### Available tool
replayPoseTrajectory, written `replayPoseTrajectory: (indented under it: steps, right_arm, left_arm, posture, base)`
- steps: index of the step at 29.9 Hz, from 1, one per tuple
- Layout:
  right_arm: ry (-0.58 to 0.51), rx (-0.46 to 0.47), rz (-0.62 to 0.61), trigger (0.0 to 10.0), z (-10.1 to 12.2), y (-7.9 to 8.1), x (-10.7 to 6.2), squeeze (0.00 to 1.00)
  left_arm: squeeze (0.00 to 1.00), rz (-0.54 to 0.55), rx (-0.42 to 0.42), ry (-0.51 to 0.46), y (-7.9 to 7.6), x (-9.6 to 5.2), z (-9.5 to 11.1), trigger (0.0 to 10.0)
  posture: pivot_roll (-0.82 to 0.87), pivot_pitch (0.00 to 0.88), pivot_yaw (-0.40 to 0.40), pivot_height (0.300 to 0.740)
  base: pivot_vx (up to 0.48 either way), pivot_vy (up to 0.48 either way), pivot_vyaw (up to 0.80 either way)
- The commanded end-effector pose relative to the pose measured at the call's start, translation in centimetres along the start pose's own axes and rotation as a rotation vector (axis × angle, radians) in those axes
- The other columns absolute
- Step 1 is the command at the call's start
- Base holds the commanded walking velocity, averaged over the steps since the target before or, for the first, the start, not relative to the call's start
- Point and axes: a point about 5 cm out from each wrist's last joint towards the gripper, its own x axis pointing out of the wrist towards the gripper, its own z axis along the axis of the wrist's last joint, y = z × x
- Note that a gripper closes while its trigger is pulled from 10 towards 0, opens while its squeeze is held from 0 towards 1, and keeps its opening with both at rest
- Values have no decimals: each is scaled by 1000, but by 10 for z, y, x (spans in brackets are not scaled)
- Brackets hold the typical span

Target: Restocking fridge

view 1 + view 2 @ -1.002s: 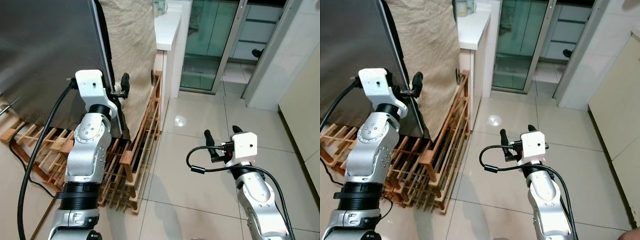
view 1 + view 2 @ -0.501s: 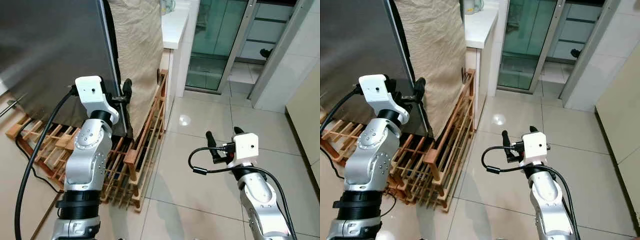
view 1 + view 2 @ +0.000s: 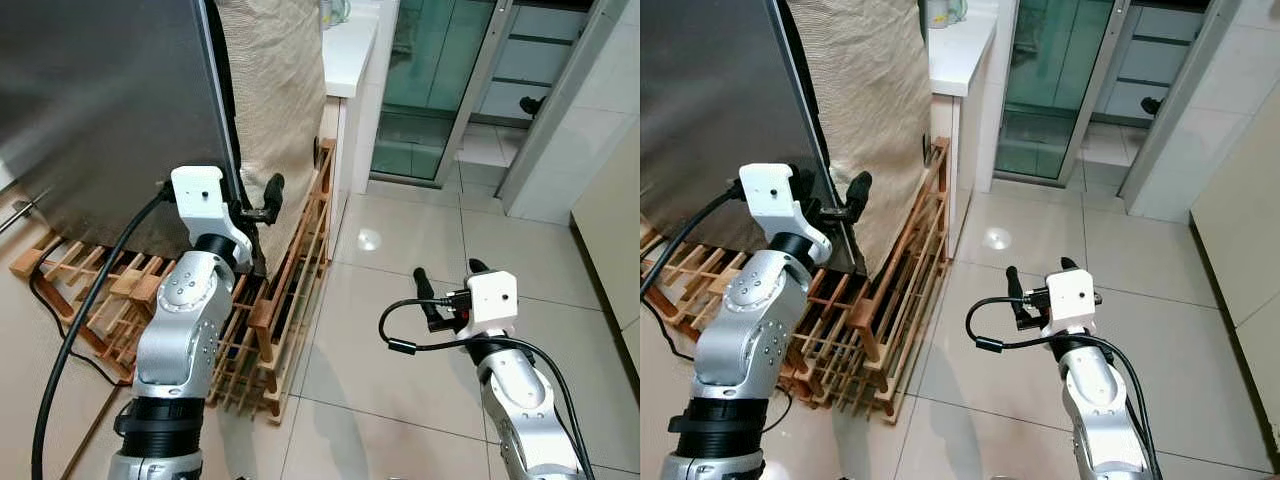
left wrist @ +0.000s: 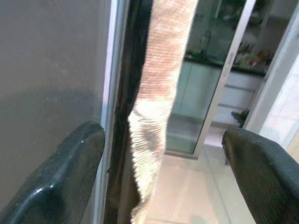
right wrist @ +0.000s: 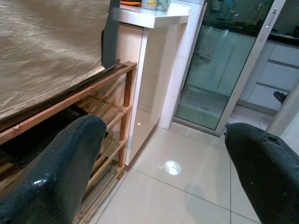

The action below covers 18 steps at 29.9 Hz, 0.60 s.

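Left wrist view puts your left gripper (image 4: pixel 163 172) with its fingers spread wide and empty, straddling the free edge of the fridge door (image 3: pixel 95 110) — one finger (image 4: pixel 56 177) against the steel face, the other out past the dark seal strip and the beige woven cover (image 3: pixel 275 90) draped beside it. To get the door open cleanly, I'd judge you want to hook the far finger behind the edge itself, not the cloth, then draw the arm back in an arc while staying clear of the wooden rack (image 3: pixel 285 300) at floor level. Your right gripper (image 3: pixel 1040 283) hangs spread and empty over the tiled floor (image 3: pixel 400 290), well apart — leave it there.
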Motion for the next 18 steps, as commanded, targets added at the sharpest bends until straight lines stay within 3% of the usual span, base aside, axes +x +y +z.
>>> replayPoseTrajectory:
  steps: [1,6,13,18]
  right_arm:
    - [-10,-11,-4,10000,2,0,2,0]
    - [-11,-12,-6,10000,3,-1,4,0]
    - [-14,-14,-11,10000,3,-2,1,0]
    - [-16,-12,-12,10000,3,-2,1,0]
  left_arm:
    - [0,9,11,-27,0,5,6,10000]
    - [0,-19,-1,-32,-5,11,7,10000]
    - [0,2,-7,-58,-1,21,14,10000]
    - [0,-22,-1,-65,-12,32,14,10000]
  posture:
    - [-179,0,16,740]
    - [-183,0,18,740]
    - [-187,0,20,740]
    - [-184,0,19,740]
  base:
    - [0,0,0]
    - [0,0,0]
    - [0,0,0]
    - [0,0,0]
